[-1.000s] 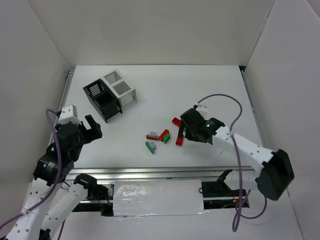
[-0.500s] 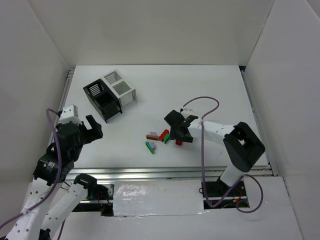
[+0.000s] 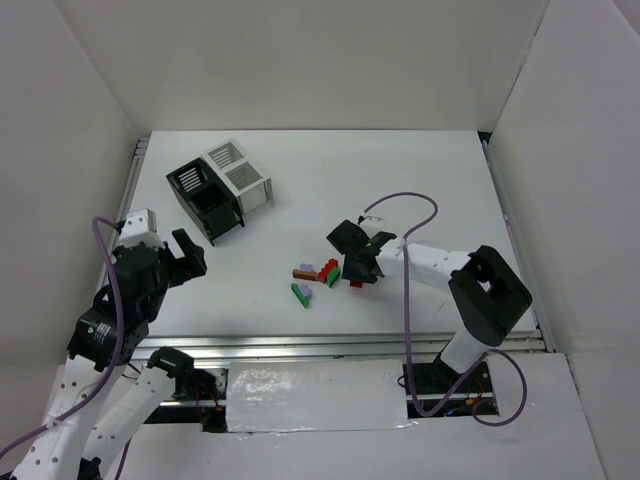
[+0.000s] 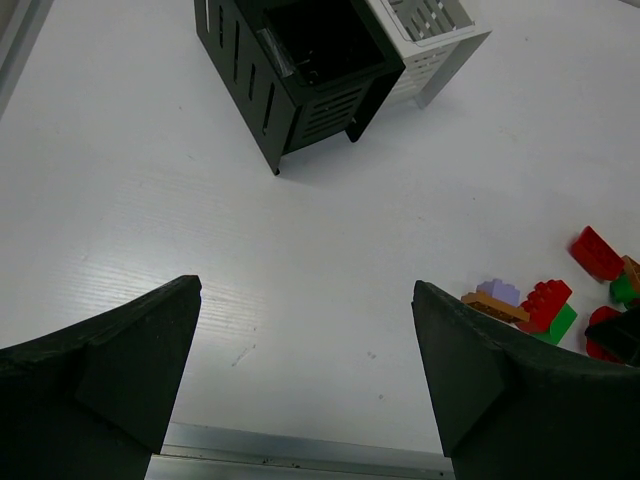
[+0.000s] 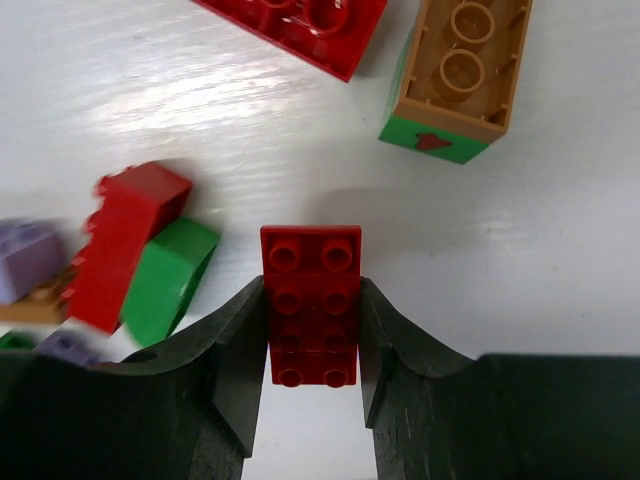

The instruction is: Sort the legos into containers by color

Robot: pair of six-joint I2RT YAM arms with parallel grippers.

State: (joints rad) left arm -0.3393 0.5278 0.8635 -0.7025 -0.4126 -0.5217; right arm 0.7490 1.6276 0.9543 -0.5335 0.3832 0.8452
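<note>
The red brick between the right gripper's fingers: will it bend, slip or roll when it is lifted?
Probably stiff: the red brick looks like moulded plastic with sharp edges. Its flat sides meet the fingers squarely, yet the smooth surface might slip. Being a flat box, it should not roll.

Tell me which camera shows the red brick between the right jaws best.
Right wrist view: the red brick sits centred, studs up, right jaws against both long sides. Top external view: the arm hides nearly all of it. Left wrist view: only a red scrap at the right edge, possibly it.
</note>
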